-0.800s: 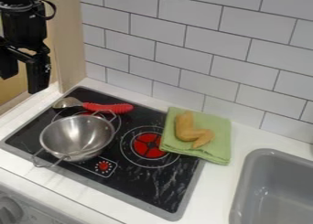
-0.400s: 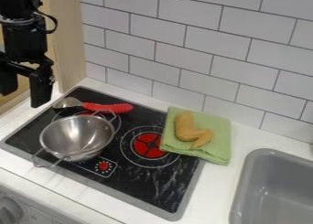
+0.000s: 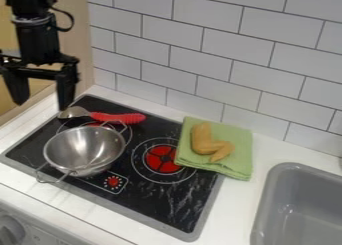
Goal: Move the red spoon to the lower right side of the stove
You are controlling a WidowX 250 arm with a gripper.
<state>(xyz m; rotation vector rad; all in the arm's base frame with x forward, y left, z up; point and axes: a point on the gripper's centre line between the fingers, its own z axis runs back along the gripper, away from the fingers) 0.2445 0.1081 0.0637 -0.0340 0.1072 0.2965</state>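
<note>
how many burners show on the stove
2: one burner right of the bowl, the other burner behind it, partly hidden by the bowl and spoon. More could be hidden under the bowl.

Cam above front, fairly close, angled dn over stove (image 3: pixel 150 196) & sink (image 3: pixel 263 204) twd wall (image 3: pixel 200 51)

Kitchen setting, probably a toy one, indicated by the flat black stovetop (image 3: pixel 163 201), grey rectangular sink basin (image 3: pixel 294 214) and white brick-pattern wall tiles (image 3: pixel 207 44).

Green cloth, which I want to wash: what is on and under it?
A tan curved object lies on the cloth, which overlaps stove and counter; anything else underneath is covered.
</note>
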